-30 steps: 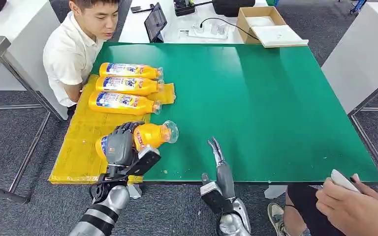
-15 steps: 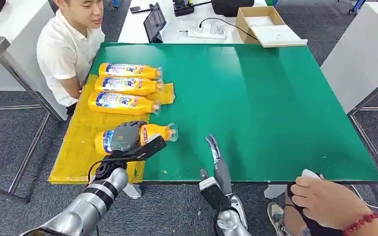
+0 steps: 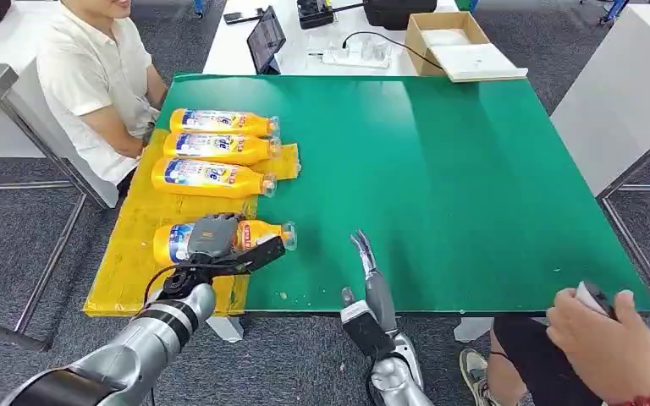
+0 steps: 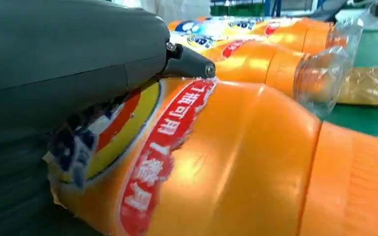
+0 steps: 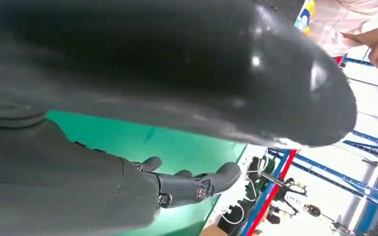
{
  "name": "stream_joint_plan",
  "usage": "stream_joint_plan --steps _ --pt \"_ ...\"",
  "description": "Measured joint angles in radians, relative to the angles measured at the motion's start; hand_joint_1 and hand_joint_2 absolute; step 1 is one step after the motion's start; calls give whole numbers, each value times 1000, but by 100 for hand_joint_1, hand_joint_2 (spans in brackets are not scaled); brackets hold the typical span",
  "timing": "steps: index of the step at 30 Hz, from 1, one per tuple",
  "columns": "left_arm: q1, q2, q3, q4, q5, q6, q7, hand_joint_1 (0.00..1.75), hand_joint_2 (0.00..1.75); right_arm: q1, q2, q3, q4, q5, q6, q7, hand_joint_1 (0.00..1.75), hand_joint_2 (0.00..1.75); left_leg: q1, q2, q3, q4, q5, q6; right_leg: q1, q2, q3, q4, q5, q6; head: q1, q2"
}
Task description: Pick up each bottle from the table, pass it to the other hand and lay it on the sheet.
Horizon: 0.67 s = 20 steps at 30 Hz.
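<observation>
My left hand [image 3: 210,240] grips an orange bottle [image 3: 258,233] that lies across the near part of the yellow sheet [image 3: 135,262], its clear cap poking over the green table [image 3: 440,169]. The left wrist view has that bottle [image 4: 236,167] close up under my left hand [image 4: 64,69]. Three more orange bottles [image 3: 220,145] lie side by side on the sheet farther back. My right hand [image 3: 371,279] hovers at the table's near edge, fingers straight and apart, holding nothing. In the right wrist view my right hand [image 5: 187,184] shows above the green top.
A person in a white shirt [image 3: 89,76] sits at the table's far left corner. Another person's hand [image 3: 601,342] holding a small device is at the near right. A white table behind carries a tablet [image 3: 267,38], a power strip and a cardboard box [image 3: 453,38].
My left hand has lowered the bottle and swung it leftward, laying it flat on the sheet. The right hand has moved left a little. The seated person leaned away; the other person's hand shifted.
</observation>
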<state>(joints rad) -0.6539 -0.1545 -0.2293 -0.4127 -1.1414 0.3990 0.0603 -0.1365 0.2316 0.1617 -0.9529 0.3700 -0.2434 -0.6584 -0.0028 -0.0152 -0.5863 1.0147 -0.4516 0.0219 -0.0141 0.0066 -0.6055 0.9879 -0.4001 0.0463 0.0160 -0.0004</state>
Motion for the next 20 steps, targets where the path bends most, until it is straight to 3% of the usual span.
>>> stream_joint_plan --steps 2,7,11,12,16,20 --pt "0 -1 1 2 35 -24 -45 0 0 -1 0 0 5 0 0 -2 0 0 0 0 1 0 0 0 0 0 1 0 0 0 -1 0" --pt "27 -32 85 -27 315 -197 -358 0 0 -5 -1 -5 25 -3 0 -6 0 0 0 -5 2 0 0 0 0 -4 4 0 -1 0 0 0" --pt "63 -56 119 -71 386 -259 -414 0 0 -4 -4 -5 37 -9 0 -8 0 0 -1 -5 2 0 0 0 -1 -4 4 0 -1 0 0 0" --pt "74 -59 123 -89 419 -280 -440 0 175 -4 -4 -5 40 -11 0 -8 0 0 -1 -4 2 0 0 0 -1 -4 4 0 -1 0 0 0" --pt "137 -64 124 -185 545 -350 -491 0 175 -4 -10 -5 48 -15 -5 -8 0 0 -1 -4 2 0 0 0 -1 -4 3 0 -1 0 0 0" --pt "209 -72 111 -321 686 -277 -533 0 175 0 -14 -6 54 -18 -17 -8 0 0 -1 -1 0 0 0 0 0 -3 0 0 -1 0 0 0"
